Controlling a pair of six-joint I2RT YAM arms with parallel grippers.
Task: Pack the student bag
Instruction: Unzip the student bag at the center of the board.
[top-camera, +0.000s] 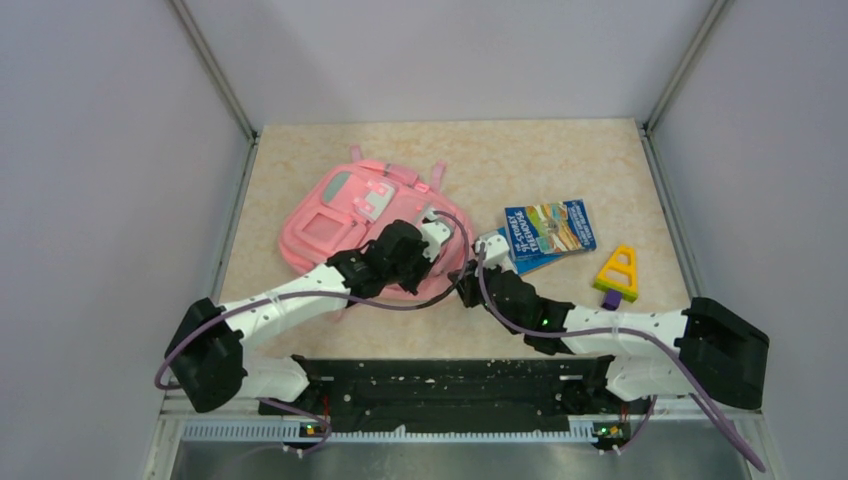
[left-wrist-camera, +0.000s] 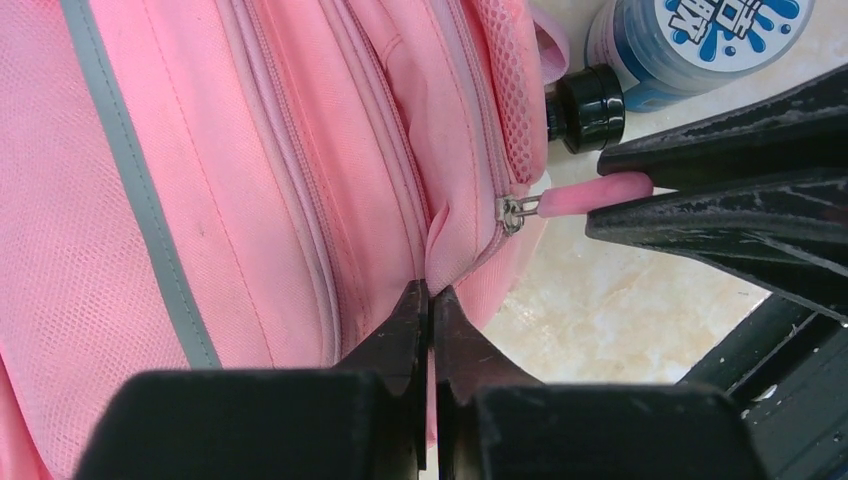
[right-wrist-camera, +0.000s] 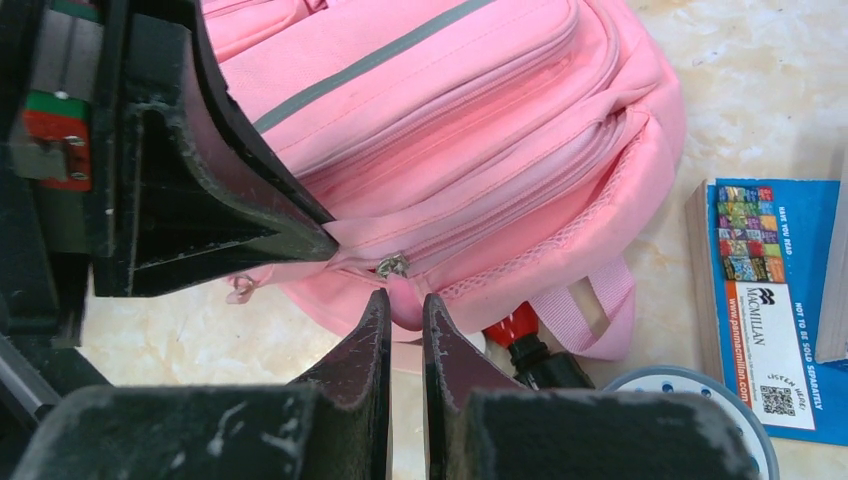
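Observation:
The student bag (top-camera: 340, 220) is a pink backpack with grey trim, lying flat left of centre. Both grippers meet at its near right edge. My left gripper (left-wrist-camera: 432, 292) is shut on a fold of the bag's pink fabric (left-wrist-camera: 455, 235) just beside the zip slider (left-wrist-camera: 512, 212). My right gripper (right-wrist-camera: 405, 300) is shut on the pink zip pull (right-wrist-camera: 405, 288) below the metal slider (right-wrist-camera: 392, 266). In the left wrist view the zip pull (left-wrist-camera: 598, 194) sticks out between the right gripper's black fingers (left-wrist-camera: 720, 150). From above, the left gripper (top-camera: 452, 243) and right gripper (top-camera: 470, 262) almost touch.
A blue book (top-camera: 548, 232) lies right of the bag, and a yellow triangular toy with a purple base (top-camera: 617, 272) lies further right. A red bottle (left-wrist-camera: 690, 30) with a black cap (left-wrist-camera: 585, 105) lies by the bag's strap loop (right-wrist-camera: 590, 310). Grey walls enclose the table.

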